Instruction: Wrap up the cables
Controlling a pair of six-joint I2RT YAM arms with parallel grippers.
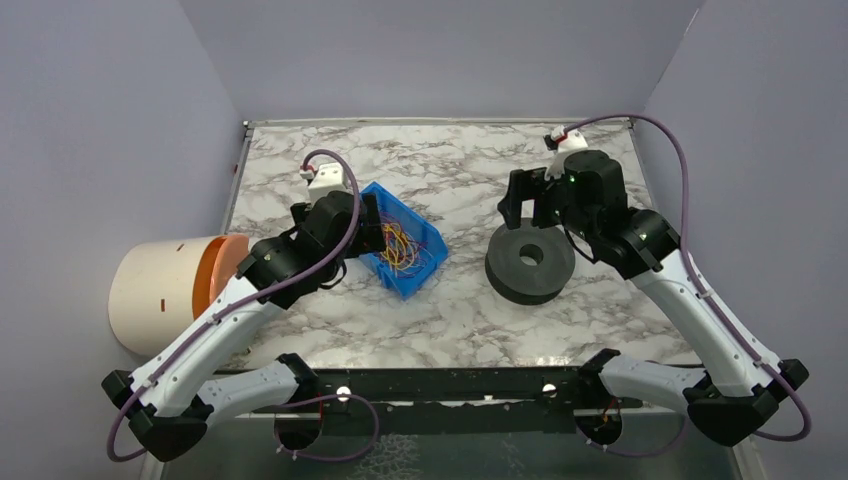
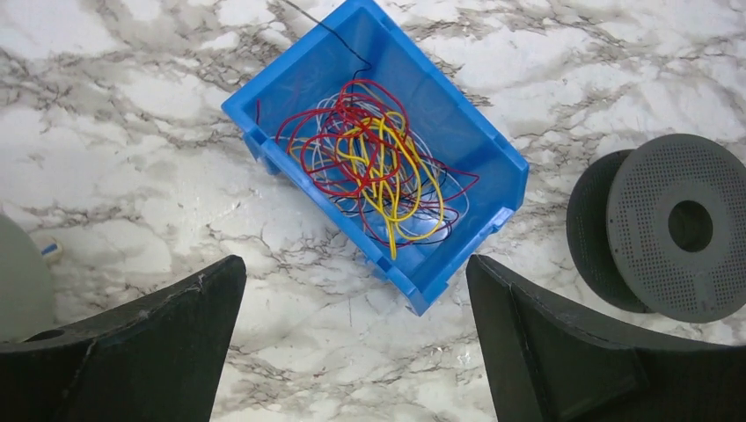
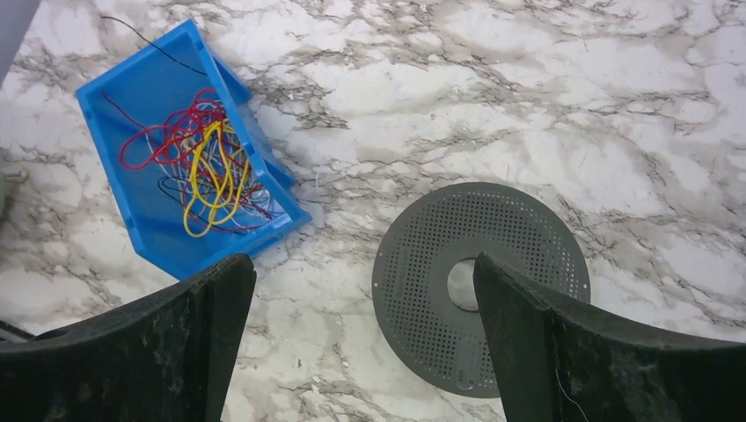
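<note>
Risks, left to right. Cream tub lies on its side off the table's left edge, and I judge it out of play.

Left gripper hangs over the near corner of the blue bin, jaws wide apart and holding nothing.

Cables are all in the bin, red and yellow knotted into one loose clump. Main risk:
- A pinch into that clump probably lifts the whole knot, not one strand.
- The bin looks light, so it may drag or tip with it.
- Hair-thin wire can also slip out between the pads.
- One black strand trails over the far rim and could snag there.

Black spool lies flat, well apart from the bin on its right. Winding onto it lying flat looks awkward.

Right gripper hovers above the spool, also fully open and empty. A careless descent could shove the spool.
</note>
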